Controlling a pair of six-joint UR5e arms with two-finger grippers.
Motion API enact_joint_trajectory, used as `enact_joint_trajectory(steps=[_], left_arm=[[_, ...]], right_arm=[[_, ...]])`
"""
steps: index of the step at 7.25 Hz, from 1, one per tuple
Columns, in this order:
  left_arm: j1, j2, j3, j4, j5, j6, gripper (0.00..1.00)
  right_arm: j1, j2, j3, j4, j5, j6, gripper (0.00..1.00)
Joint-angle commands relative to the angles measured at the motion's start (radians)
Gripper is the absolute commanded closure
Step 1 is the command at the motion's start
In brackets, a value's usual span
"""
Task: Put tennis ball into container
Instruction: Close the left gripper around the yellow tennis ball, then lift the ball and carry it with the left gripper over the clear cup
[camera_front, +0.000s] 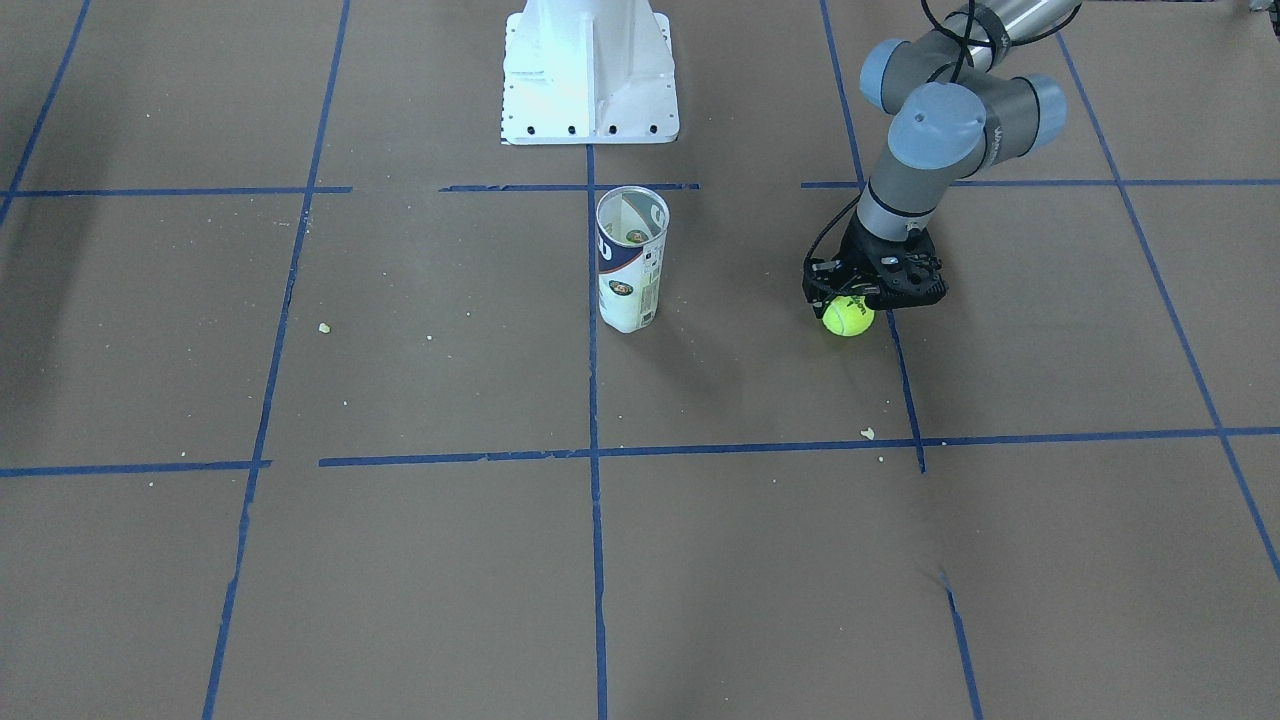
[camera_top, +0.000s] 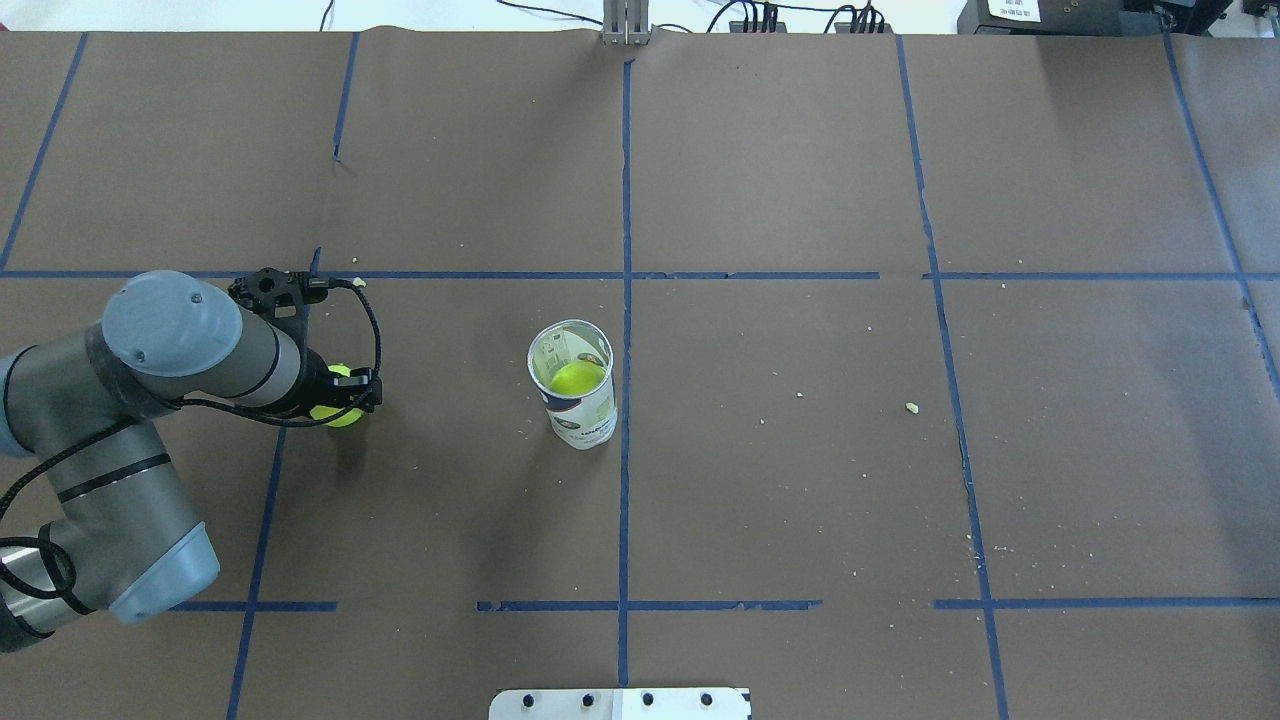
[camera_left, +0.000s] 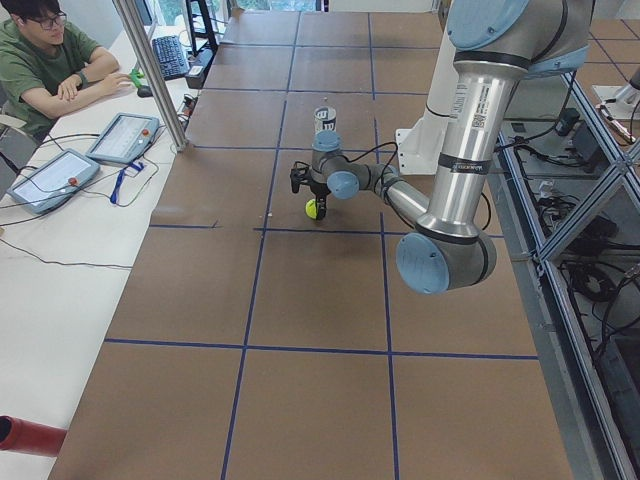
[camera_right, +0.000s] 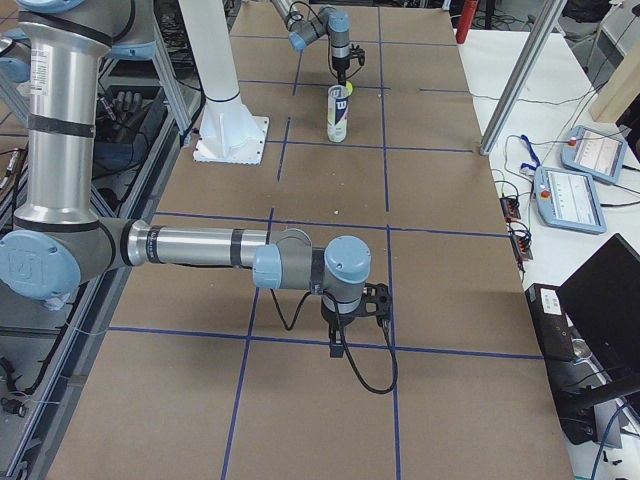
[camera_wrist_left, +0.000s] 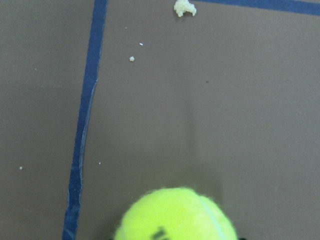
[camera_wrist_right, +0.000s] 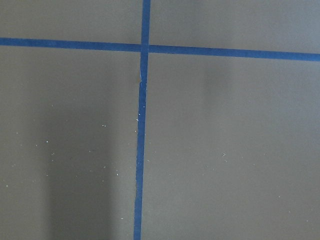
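Now closes the left gripper around the tennis ball (camera_front: 848, 320), low over the table (camera_front: 400, 580) toward its left end, about midway between the robot-side and operator-side edges. Cannot tell whether resting on the surface or just clear of it. Well apart from the container (camera_front: 631, 262), upright near the middle, just beside the centre tape line (camera_front: 592, 400), mouth open, with a second ball (camera_top: 572, 378) inside. Holds the right gripper (camera_right: 340, 335) well above the table near the right end; cannot tell whether spread or pressed together.
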Motion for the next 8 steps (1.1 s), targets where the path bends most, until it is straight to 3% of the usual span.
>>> enact_joint_trajectory(steps=[1, 3, 4, 6, 8], left_arm=[[-0.011, -0.007, -0.106, 0.125, -0.001, 0.003, 1.00], [-0.075, -0.065, -0.247, 0.280, -0.005, 0.005, 0.99], [-0.118, -0.144, -0.298, 0.383, -0.006, 0.000, 0.97], [-0.126, -0.287, -0.326, 0.596, -0.009, -0.001, 0.97], [-0.115, -0.402, -0.311, 0.655, -0.011, -0.103, 0.95]], right_arm=[[0.000, 0.000, 0.000, 0.000, 0.000, 0.000, 0.00], [0.000, 0.001, 0.000, 0.000, 0.000, 0.000, 0.00], [0.000, 0.000, 0.000, 0.000, 0.000, 0.000, 0.00], [0.000, 0.001, 0.000, 0.000, 0.000, 0.000, 0.00], [0.000, 0.001, 0.000, 0.000, 0.000, 0.000, 0.00]])
